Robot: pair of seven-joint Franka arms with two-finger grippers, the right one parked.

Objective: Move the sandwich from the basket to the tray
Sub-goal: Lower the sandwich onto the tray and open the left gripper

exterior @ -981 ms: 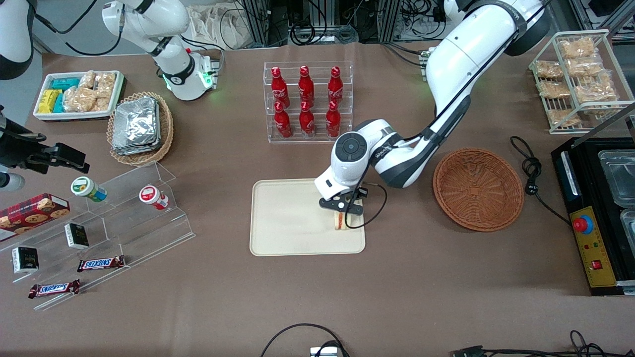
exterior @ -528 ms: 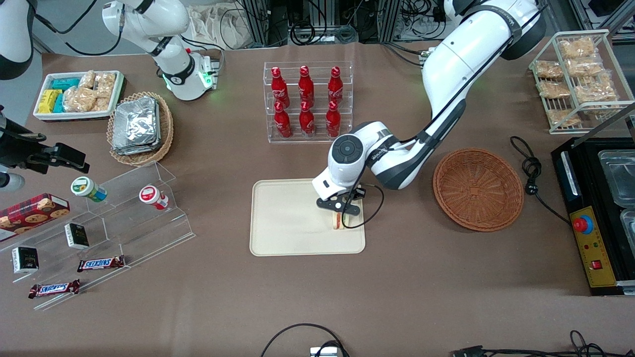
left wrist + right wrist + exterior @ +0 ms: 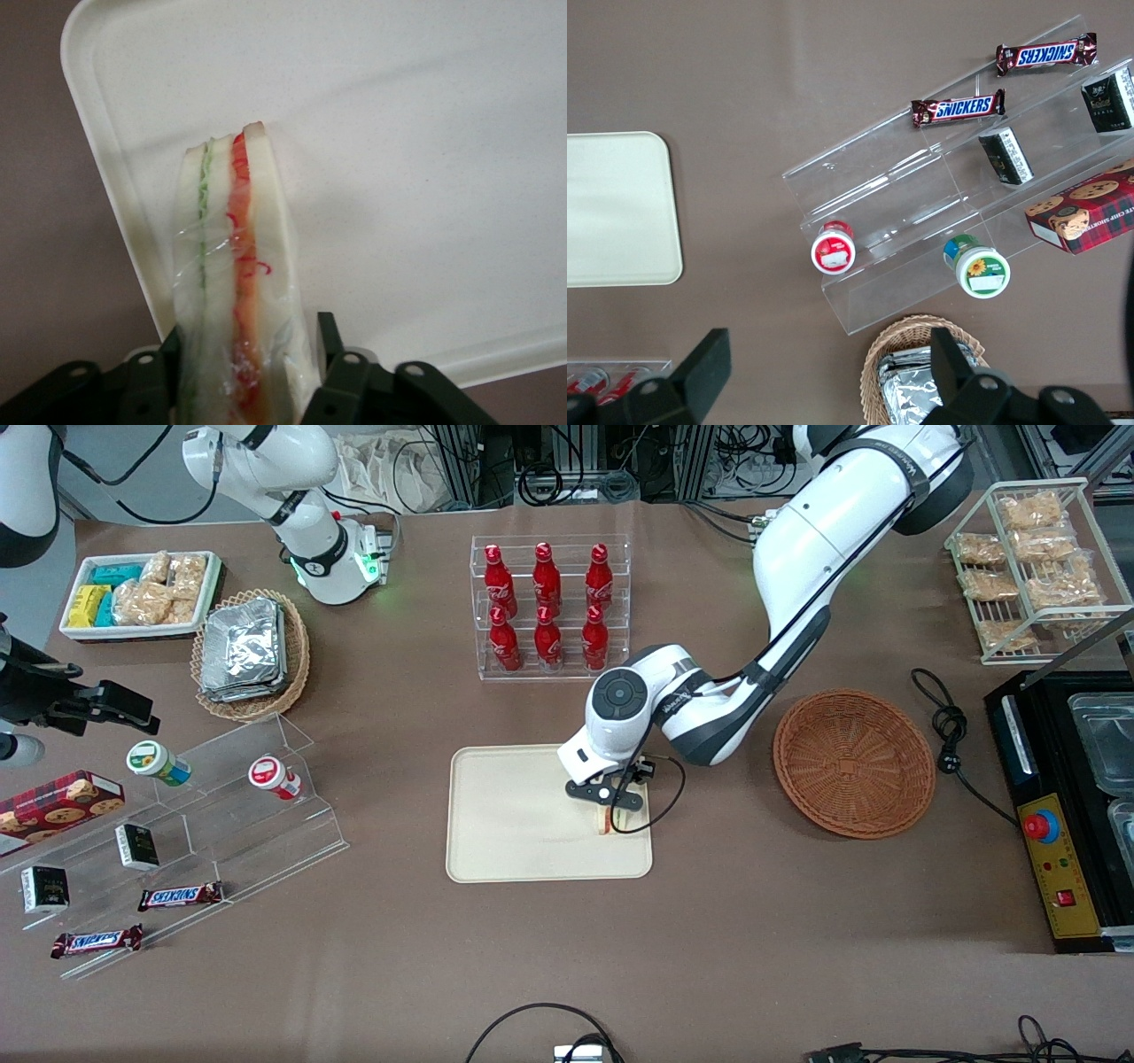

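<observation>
Sandwich over the tray's edge, being let go

The gripper hung low over the tray, its jaws opening around the sandwich at its two bread faces, the wedge standing on edge with the green and red filling lines showing through cling wrap. It sat close to the tray rim nearest the empty basket, which lay well apart toward the working arm's end of the counter. To my eye the risk was in the release: upright on a narrow edge, the wedge could topple as the jaws spread, and so near the rim it might tip onto the lip or off onto the counter. The wrap could also cling to a pad and drag the sandwich along.
</observation>
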